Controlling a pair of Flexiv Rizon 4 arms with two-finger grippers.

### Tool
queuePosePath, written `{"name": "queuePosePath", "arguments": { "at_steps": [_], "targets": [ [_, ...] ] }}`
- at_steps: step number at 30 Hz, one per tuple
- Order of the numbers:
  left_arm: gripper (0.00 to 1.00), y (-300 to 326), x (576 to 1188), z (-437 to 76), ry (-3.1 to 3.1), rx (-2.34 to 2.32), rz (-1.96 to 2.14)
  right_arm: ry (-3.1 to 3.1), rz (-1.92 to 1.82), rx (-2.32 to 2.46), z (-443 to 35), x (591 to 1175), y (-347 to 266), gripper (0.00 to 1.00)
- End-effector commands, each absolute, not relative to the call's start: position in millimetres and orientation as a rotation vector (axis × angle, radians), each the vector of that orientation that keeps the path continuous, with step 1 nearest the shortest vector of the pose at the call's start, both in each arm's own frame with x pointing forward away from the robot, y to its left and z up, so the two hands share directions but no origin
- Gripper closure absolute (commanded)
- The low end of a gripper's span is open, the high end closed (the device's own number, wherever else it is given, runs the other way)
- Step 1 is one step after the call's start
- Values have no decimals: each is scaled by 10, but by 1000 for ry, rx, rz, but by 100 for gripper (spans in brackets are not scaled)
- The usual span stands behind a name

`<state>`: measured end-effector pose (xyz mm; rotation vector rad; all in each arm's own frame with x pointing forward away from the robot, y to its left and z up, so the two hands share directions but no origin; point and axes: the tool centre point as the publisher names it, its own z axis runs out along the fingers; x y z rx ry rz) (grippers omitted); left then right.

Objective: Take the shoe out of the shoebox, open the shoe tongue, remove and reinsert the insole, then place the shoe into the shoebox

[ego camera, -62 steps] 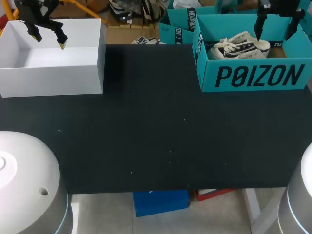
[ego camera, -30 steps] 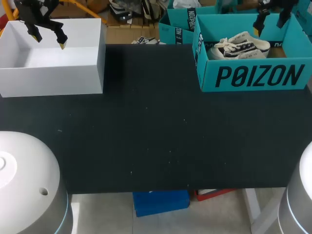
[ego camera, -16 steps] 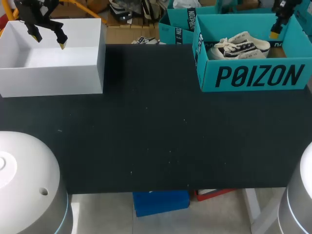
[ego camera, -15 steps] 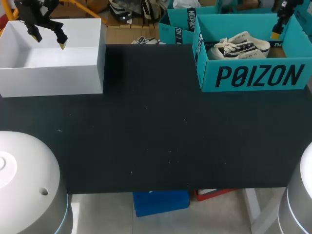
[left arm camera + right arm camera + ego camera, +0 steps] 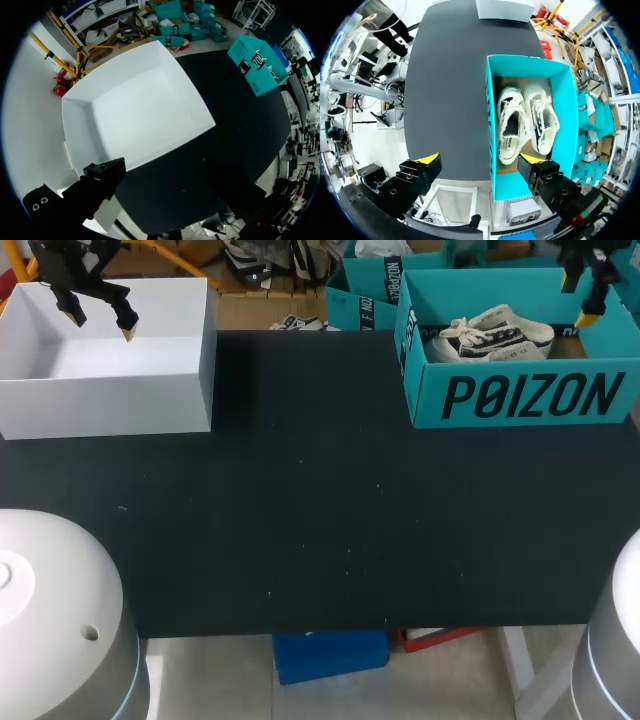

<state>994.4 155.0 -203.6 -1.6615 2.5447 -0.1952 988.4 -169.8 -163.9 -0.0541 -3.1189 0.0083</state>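
At the far right of the black surface (image 5: 320,520), a teal cardboard shoebox (image 5: 520,395) with large black lettering on its front holds two white lace-up canvas shoes (image 5: 492,328). The right hand (image 5: 580,295) hangs spread above the shoebox's right end. The left hand (image 5: 98,320), also spread, hovers over an open white box (image 5: 110,405).

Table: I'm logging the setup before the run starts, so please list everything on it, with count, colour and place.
table: one, black, under everything
shoebox: one, teal, open, far right corner of the table
shoes: two, white with dark trim, side by side inside the shoebox
white box: one, open, nothing visible inside, far left corner of the table
left gripper: one, black with yellow tips, open, above the white box
right gripper: one, black with yellow tips, open, above the shoebox's right end
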Motion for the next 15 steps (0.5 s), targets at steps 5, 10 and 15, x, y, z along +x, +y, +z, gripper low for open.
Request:
{"name": "queuePosePath", "arguments": {
  "at_steps": [5,10,15],
  "targets": [
    [0,1553,9934,-2029,2544,-1661,-193,-3056,35,422,-1650,10041,-1654,0],
    [0,1553,9934,-2029,2544,-1661,-193,-3047,37,497,-1718,10187,-1624,0],
    [0,1553,9934,-2029,2544,-1661,-193,-3065,71,463,-1801,10342,-1624,0]
  ]
}}
